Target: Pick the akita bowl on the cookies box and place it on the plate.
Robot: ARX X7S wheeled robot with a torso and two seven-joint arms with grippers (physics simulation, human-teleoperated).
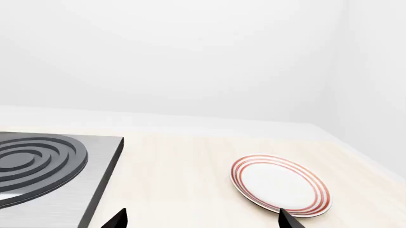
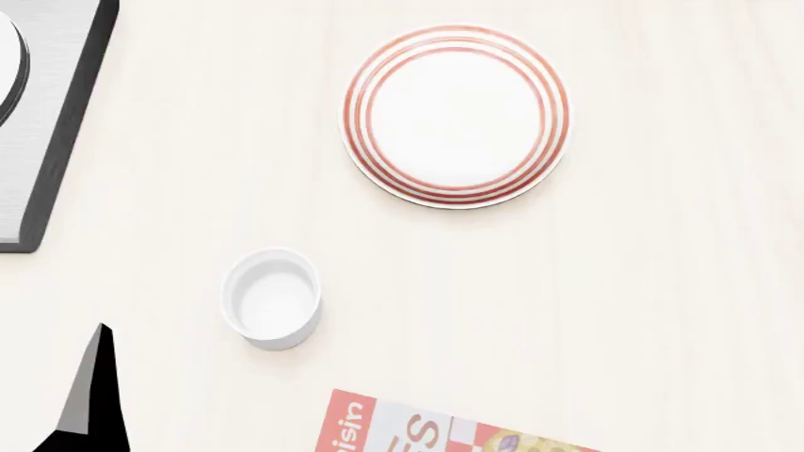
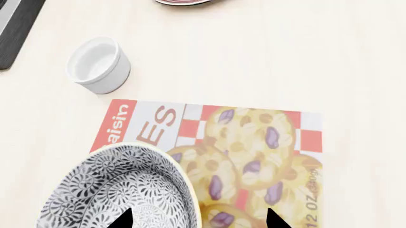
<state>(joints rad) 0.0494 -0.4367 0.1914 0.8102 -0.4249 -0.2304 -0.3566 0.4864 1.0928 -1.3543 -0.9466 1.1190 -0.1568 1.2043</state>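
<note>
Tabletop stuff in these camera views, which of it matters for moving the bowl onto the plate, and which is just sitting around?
Part of the job:
- akita bowl, resting on the cookies box
- cookies box
- plate, nothing on it
- right gripper, near the bowl

Just lying about:
- small white cup
- stove burner
</note>
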